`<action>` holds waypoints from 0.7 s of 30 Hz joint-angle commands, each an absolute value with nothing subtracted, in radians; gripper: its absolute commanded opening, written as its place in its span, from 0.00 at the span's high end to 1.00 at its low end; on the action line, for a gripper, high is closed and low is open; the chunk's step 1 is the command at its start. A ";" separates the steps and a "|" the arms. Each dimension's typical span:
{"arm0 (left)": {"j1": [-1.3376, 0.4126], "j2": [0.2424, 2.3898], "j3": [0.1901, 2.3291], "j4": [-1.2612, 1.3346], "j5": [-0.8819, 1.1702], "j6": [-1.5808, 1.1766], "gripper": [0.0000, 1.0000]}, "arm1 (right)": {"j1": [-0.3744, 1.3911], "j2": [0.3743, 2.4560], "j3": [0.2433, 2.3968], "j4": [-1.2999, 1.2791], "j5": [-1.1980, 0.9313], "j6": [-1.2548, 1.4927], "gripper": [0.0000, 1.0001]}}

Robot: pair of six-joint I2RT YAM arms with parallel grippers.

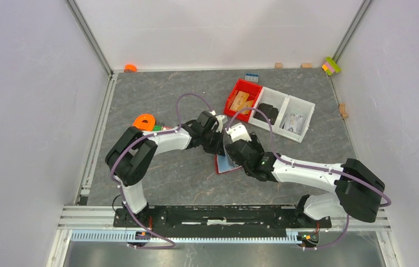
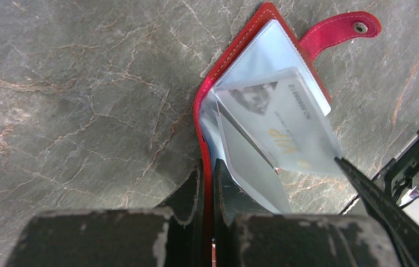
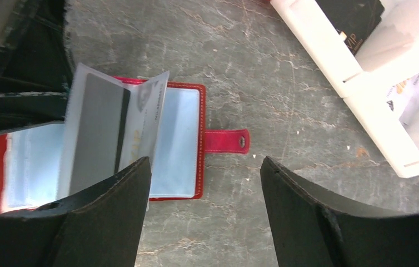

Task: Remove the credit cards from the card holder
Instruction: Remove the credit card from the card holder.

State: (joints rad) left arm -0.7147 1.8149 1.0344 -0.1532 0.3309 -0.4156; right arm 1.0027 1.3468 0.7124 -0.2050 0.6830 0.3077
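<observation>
Fingers, top view: left gripper (image 1: 217,149) and right gripper (image 1: 236,156) meet over the card holder (image 1: 225,165), which lies open on the table (image 1: 168,181), near the red bin (image 1: 231,100).
Left wrist view: left fingers (image 2: 188,194) are pinched together on the holder's red cover edge; a clear sleeve with a grey card (image 2: 285,122) inside stands up, a right fingertip (image 2: 374,206) touching its corner.
Right wrist view: right fingers (image 3: 113,194) stand apart, one over the fanned sleeves; the strap (image 3: 227,141) points toward the white bin (image 3: 329,50).

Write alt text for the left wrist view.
The left gripper clamps the edge of an open red card holder on the grey table. A pale card marked VIP sits inside its raised clear sleeve, with the other arm's black finger at its corner.
</observation>
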 commanded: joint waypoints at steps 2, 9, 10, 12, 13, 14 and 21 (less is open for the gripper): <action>-0.716 1.778 1.028 -0.161 0.346 -0.435 0.96 | 0.998 1.361 0.759 -0.267 0.807 0.298 0.26; -0.716 1.772 1.025 -0.158 0.345 -0.434 0.96 | 0.946 1.200 0.685 -0.215 0.781 0.280 0.23; -0.716 1.772 1.023 -0.156 0.346 -0.434 0.96 | 0.914 1.171 0.657 -0.185 0.710 0.272 0.22; -0.717 1.774 1.024 -0.153 0.350 -0.434 0.96 | 0.841 1.117 0.605 -0.105 0.534 0.260 0.21; -0.716 1.775 1.023 -0.152 0.352 -0.434 0.96 | 0.798 1.105 0.580 -0.077 0.443 0.260 0.22; -0.716 1.775 1.022 -0.151 0.353 -0.433 0.96 | 0.764 1.099 0.564 -0.047 0.373 0.264 0.23; -0.717 1.776 1.019 -0.141 0.371 -0.437 0.95 | 0.617 1.200 0.537 0.034 0.087 0.291 0.28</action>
State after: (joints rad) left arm -0.7147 1.8145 1.0264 -0.1551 0.3443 -0.4156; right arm 0.6617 1.1473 0.5461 -0.0708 0.3183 0.2810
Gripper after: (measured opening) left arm 0.070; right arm 0.724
